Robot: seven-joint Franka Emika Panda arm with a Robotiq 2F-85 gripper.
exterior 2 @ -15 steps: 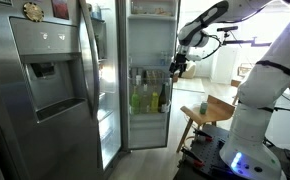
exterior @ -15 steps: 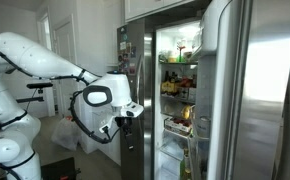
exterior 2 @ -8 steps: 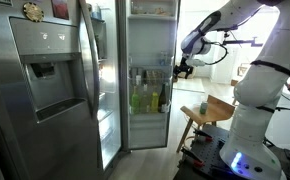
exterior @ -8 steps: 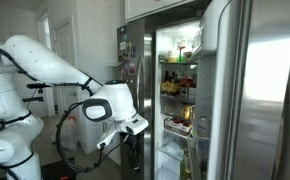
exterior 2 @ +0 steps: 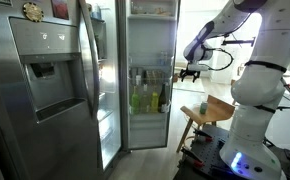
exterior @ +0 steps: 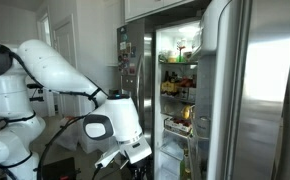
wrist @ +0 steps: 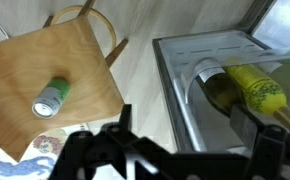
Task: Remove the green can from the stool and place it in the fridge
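The green can (wrist: pixel 52 97) stands on the wooden stool (wrist: pixel 45 70) at the left of the wrist view, seen from above. It also shows as a small green spot (exterior 2: pixel 202 107) on the stool (exterior 2: pixel 217 108) in an exterior view. The fridge (exterior: pixel 180 80) stands open with lit, stocked shelves in both exterior views (exterior 2: pixel 150 90). My gripper (wrist: pixel 190 130) is open and empty. It hangs above the floor between the stool and the fridge's door shelf, right of the can and apart from it. It also shows in one exterior view (exterior 2: pixel 190 72) (exterior: pixel 135 162).
A fridge door shelf (wrist: pixel 175 90) holds lying-looking bottles, one with a yellow label (wrist: pixel 255 90), right under my right finger. The door with the dispenser panel (exterior 2: pixel 45 80) is shut. The robot's white base (exterior 2: pixel 247 140) stands beside the stool.
The arm has drawn back from the fridge opening and dropped lower, towards the stool. The gripper stays open and empty.
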